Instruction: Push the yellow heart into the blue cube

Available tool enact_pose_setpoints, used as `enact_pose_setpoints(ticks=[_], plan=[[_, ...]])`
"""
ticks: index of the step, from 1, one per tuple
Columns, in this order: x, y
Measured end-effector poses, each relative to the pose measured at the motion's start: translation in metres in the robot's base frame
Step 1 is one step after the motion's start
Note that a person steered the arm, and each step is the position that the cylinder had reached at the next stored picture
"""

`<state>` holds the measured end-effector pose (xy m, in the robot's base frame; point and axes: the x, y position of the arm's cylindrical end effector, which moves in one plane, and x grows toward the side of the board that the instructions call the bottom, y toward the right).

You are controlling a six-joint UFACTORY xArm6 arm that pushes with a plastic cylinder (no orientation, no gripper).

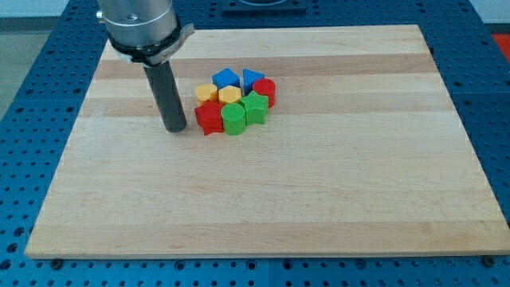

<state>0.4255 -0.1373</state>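
The blocks lie in one tight cluster at the board's upper middle. The blue cube is at the cluster's top left. Two yellow blocks sit just below it: one at its lower left, which looks like the yellow heart, and one directly under it. Both touch or nearly touch the cube. My tip rests on the board to the view's left of the cluster, a short gap from the red star-like block.
A second blue block, a red cylinder, a green star and a green cylinder fill out the cluster. The wooden board lies on a blue perforated table.
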Motion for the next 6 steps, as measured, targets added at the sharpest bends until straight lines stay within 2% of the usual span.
enact_pose_setpoints(ticks=[3, 6], plan=[[-0.026, 0.026], [-0.071, 0.044]])
